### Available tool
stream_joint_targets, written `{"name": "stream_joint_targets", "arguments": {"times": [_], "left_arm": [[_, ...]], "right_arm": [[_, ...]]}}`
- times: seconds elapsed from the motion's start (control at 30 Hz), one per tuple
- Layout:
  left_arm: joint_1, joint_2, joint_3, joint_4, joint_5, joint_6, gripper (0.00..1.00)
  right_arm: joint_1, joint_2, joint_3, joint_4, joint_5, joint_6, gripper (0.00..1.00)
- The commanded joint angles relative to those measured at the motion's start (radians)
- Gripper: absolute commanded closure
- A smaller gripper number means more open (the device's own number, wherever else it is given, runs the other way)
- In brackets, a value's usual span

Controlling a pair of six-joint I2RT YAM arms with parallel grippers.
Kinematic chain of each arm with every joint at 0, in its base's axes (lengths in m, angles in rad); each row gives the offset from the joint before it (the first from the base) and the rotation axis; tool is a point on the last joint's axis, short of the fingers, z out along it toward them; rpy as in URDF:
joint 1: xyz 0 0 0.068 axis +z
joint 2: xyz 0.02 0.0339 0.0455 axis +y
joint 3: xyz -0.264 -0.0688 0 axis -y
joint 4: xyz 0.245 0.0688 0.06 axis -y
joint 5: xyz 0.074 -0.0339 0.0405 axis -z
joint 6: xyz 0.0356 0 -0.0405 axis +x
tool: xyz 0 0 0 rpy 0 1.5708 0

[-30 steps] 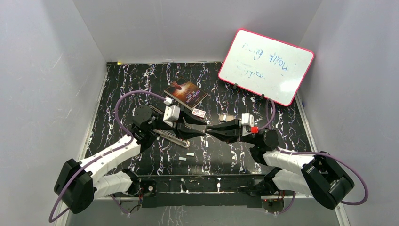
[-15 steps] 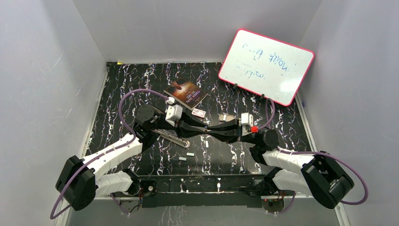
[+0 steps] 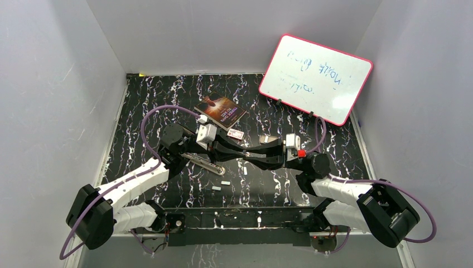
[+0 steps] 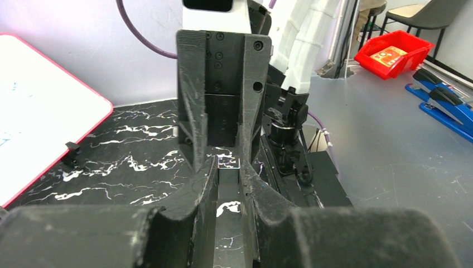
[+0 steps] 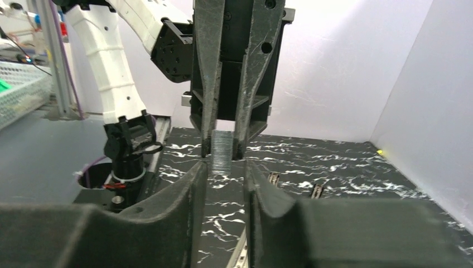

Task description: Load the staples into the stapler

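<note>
Step, likely: mid-air handover of staples (image 5: 222, 148), above table, just off stapler (image 3: 205, 162) on right-arm side. Left gripper (image 4: 229, 167) clamped on strip. Right gripper (image 5: 226, 170) jaws parted, flanking strip's end. Next: right pulls clear, left lines strip along stapler's magazine.

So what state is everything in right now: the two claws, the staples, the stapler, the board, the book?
left gripper: shut on the staples
staples: one strip, held level in mid-air
right gripper: slightly open, fingers flanking the strip's end
stapler: lying flat, untouched
whiteboard: propped tilted, written on
book: closed, lying flat
</note>
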Motion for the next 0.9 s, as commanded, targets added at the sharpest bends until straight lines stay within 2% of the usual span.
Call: {"name": "stream_joint_targets", "arguments": {"times": [0.0,0.1,0.23,0.33,0.47,0.53,0.63,0.73,0.87], "left_arm": [[-0.008,-0.028,0.032,0.052,0.029,0.015,1.0],[-0.009,-0.04,0.037,0.033,0.034,0.024,1.0],[-0.007,-0.073,0.055,-0.097,0.028,0.102,1.0],[-0.008,-0.116,0.098,-0.367,0.012,0.269,1.0],[-0.008,-0.144,0.178,-0.859,-0.088,0.562,1.0],[-0.008,-0.145,0.208,-1.046,-0.157,0.672,1.0],[-0.008,-0.136,0.23,-1.256,-0.24,0.8,1.0],[-0.009,-0.097,0.27,-1.439,-0.328,0.913,1.0],[-0.017,-0.029,0.289,-1.595,-0.447,1.024,1.0]], "right_arm": [[0.002,-0.021,0.03,0.139,0.025,-0.005,0.55],[0.001,-0.063,0.014,0.078,0.022,-0.024,0.38],[0.001,-0.166,-0.031,-0.046,0.026,-0.073,0.31],[0.002,-0.287,-0.076,-0.193,0.106,-0.139,0.29],[0.002,-0.456,-0.119,-0.411,0.346,-0.188,0.28],[0.002,-0.527,-0.123,-0.496,0.452,-0.206,0.26],[0.002,-0.572,-0.115,-0.585,0.542,-0.236,0.25],[0.002,-0.573,-0.102,-0.641,0.556,-0.253,0.25],[0.002,-0.541,-0.107,-0.613,0.544,-0.227,0.25]]}}
